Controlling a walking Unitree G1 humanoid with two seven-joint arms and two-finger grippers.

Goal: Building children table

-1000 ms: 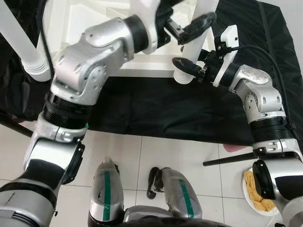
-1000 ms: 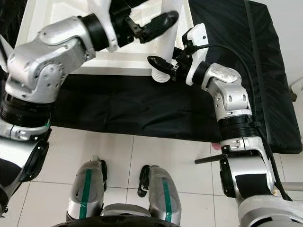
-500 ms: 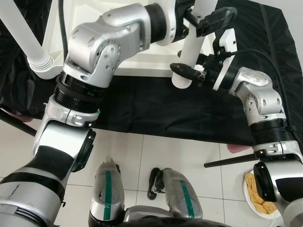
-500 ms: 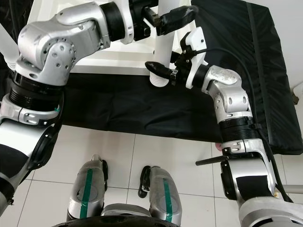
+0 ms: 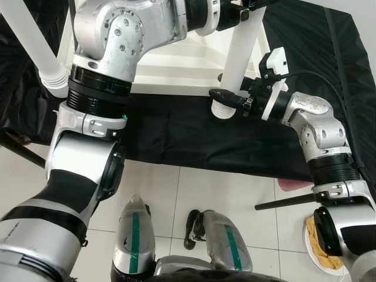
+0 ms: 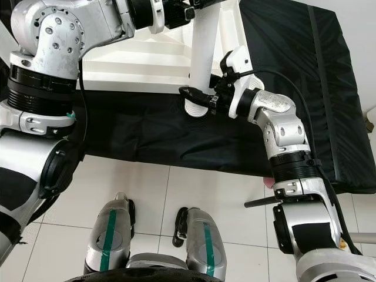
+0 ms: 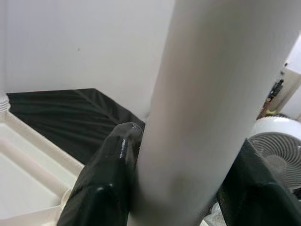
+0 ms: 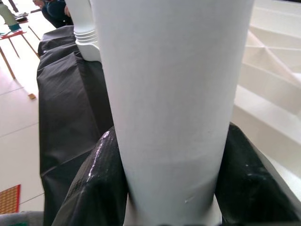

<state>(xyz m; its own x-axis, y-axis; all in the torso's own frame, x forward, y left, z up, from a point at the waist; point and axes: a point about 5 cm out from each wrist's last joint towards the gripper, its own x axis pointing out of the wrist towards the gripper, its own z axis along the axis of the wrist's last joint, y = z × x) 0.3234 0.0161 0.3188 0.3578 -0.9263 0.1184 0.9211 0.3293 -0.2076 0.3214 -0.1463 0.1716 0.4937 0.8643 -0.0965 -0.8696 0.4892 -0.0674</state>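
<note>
**Visitor:** What's the biggest thing in front of the robot?

**Onlooker:** A black cloth (image 5: 194,138) spread over a table. On it lies a white tabletop (image 5: 176,64), upside down, its ribbed underside facing up. Its near edge runs along the middle of the cloth.

**Visitor:** And the legs?

**Onlooker:** One white leg (image 5: 35,50) stands at the tabletop's near left corner. A second leg (image 6: 202,53) stands at the near right corner, ridged end resting at the tabletop's edge.

**Visitor:** Who holds that one?

**Onlooker:** Both arms. The right gripper (image 6: 200,98) is clamped around its base, a black finger on each side. The left gripper (image 7: 174,188) is clamped higher up the same leg.

**Visitor:** Has anything changed?

**Onlooker:** Yes. A second ago the left gripper's fingers stood apart beside the leg. Since then the left arm has reached further over the tabletop and closed on it. The leg stands straighter too.

**Visitor:** Meaning?

**Onlooker:** I judge the leg is being steadied for seating or twisting into its corner socket. Whether it has seated, I cannot tell.
</note>
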